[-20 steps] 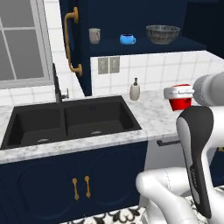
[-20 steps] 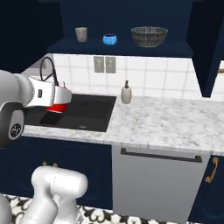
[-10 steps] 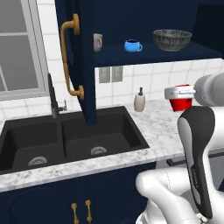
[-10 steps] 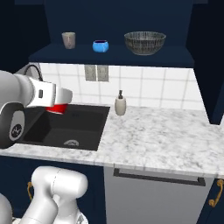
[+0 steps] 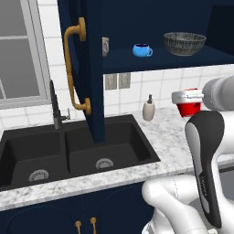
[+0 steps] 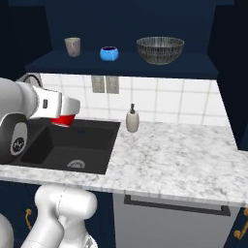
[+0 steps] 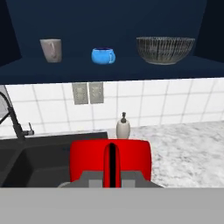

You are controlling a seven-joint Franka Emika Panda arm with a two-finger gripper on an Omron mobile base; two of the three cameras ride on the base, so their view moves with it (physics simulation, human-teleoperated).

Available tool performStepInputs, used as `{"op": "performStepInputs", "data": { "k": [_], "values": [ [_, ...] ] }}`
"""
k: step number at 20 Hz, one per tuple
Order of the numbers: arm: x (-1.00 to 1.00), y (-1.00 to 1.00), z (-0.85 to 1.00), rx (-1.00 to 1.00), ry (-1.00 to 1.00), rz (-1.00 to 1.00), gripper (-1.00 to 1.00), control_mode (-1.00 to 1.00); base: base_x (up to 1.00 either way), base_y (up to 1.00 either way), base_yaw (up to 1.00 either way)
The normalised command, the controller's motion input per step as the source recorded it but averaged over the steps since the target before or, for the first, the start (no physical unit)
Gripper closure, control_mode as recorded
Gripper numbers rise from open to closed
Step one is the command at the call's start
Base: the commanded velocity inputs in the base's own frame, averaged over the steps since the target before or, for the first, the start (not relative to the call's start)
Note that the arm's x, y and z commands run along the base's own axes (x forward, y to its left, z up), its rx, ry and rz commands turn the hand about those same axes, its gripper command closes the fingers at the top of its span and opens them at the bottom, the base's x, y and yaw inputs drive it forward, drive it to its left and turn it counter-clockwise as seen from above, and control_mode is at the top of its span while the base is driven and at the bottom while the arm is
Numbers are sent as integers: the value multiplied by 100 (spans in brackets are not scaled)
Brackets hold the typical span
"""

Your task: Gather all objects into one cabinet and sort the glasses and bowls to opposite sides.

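One raised arm, gripper (image 7: 111, 175) level toward the cabinet (image 7: 109, 17), seemingly clamped on the red cup (image 7: 111, 159).

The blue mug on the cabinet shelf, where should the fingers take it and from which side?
Grip the blue mug across its round body, coming in level from the open front of the cabinet. It stands upright between the beige-grey cup and the dark bowl, with gaps on both sides. Its small handle sticks out toward the bowl, so keep the fingers off that side.

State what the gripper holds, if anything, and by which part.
The gripper holds the red cup by its handle, pinched between the two fingers.
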Motion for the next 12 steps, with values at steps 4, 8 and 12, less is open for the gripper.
{"op": "performStepInputs", "data": {
  "k": [4, 8, 12],
  "values": [
    [3, -1, 3, 0, 0, 2, 100, -100, 0, 0, 0],
    [16, 1, 39, 5, 0, 22, 100, -100, 0, 0, 0],
    [0, 24, 55, 0, 0, 24, 100, -100, 0, 0, 0]
  ]
}}
